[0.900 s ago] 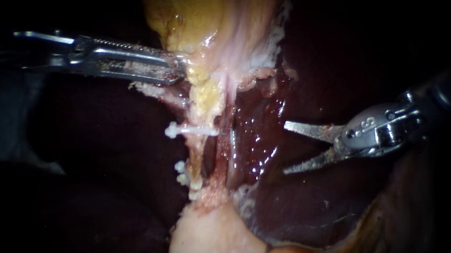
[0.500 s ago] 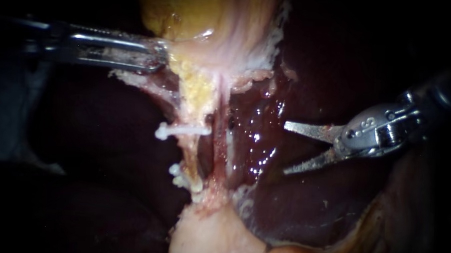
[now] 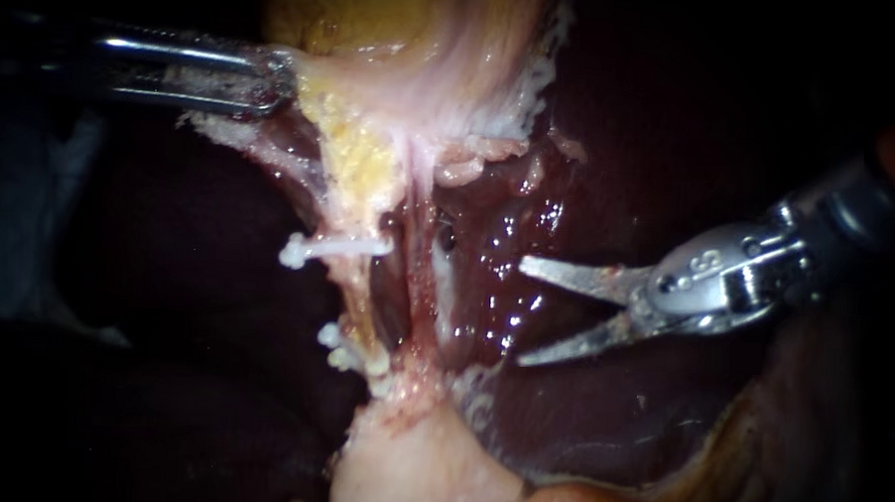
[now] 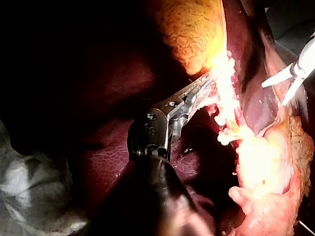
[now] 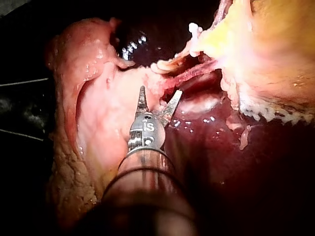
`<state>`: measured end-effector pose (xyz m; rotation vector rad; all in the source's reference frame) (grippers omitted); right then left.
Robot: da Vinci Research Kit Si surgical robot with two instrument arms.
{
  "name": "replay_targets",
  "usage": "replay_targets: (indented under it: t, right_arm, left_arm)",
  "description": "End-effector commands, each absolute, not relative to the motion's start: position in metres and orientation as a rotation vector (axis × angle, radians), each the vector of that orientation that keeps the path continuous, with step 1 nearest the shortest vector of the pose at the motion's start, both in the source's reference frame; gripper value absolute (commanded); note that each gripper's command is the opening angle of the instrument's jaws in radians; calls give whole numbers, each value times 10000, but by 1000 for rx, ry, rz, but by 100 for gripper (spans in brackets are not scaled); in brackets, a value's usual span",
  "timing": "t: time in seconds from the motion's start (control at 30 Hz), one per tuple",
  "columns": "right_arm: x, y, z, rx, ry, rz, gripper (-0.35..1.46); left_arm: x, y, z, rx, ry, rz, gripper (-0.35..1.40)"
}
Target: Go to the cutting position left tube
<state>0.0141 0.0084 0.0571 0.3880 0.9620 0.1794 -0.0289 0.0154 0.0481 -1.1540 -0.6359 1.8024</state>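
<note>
**Moved:** my right instrument (image 3: 520, 313), a steel shaft ending in two thin pointed blades, has advanced from 3 o'clock toward centre. My left instrument (image 3: 278, 81), with slim steel jaws, has drawn back toward 10 o'clock, taking the tissue with it.

**Item:** left tube (image 3: 352, 287), a thin pale-yellow strand.
- Position: just 9 o'clock of centre, running 12 to 6, beside the redder right tube (image 3: 418, 300).
- Fittings: upper white clip (image 3: 333, 247); lower white clips (image 3: 343, 355).
- Handling, as I judge it: soft, wet, slippery and light, and pulled taut, so it could tear if it is nudged.
- Where to take it: the bare stretch between the upper clip and the lower ones.

**Tool:**
- Right blades are spread wide and hold nothing. They hang over the glistening dark-red liver (image 3: 581, 405), short of both tubes.
- Left jaws are pinched on the edge of the yellowish-pink gallbladder (image 3: 424, 62).
</note>
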Motion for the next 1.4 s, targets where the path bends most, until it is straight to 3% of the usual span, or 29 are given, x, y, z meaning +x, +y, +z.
replay_targets:
  t: [0.03,0.47,1.0,1.4]
  right_arm:
    - [145,82,571,401,965,186,143]
    - [198,57,617,475,985,201,143]
    - [216,81,655,520,984,213,143]
    - [257,83,659,653,1097,202,141]
  left_arm:
    - [-289,153,481,-1153,-634,1803,-35]
    - [-293,151,480,-1149,-633,1797,-35]
    - [-294,151,480,-1149,-632,1796,-35]
    - [-294,151,481,-1149,-632,1797,-35]
